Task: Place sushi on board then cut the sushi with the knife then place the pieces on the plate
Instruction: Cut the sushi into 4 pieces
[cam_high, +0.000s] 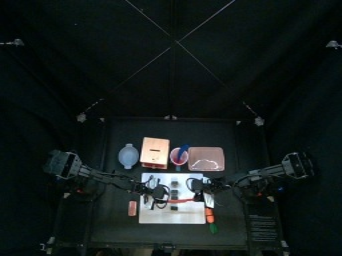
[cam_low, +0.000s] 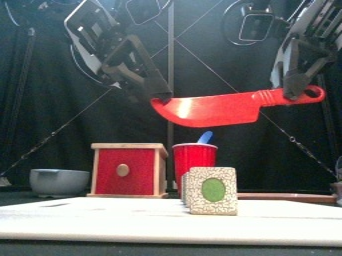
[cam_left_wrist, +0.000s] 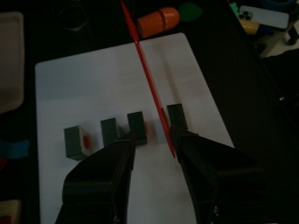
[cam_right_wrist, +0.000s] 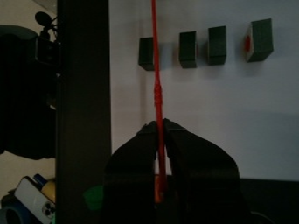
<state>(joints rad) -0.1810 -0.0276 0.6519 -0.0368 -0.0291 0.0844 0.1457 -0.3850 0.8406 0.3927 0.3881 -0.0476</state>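
left tool (cam_left_wrist: 155, 149) has its jaws apart at the blade tip of the red toy knife (cam_low: 221, 107), which is level in the air. right tool (cam_right_wrist: 158, 133) is clamped on its handle. below, four sushi pieces (cam_left_wrist: 136, 129) stand in a row on the white cutting board (cam_left_wrist: 93, 87).

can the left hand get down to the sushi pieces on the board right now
Probably not cleanly. The left hand hangs open above the sushi pieces on the white board, but the red knife, held by the right hand, runs across between them, so it would likely bump the blade.
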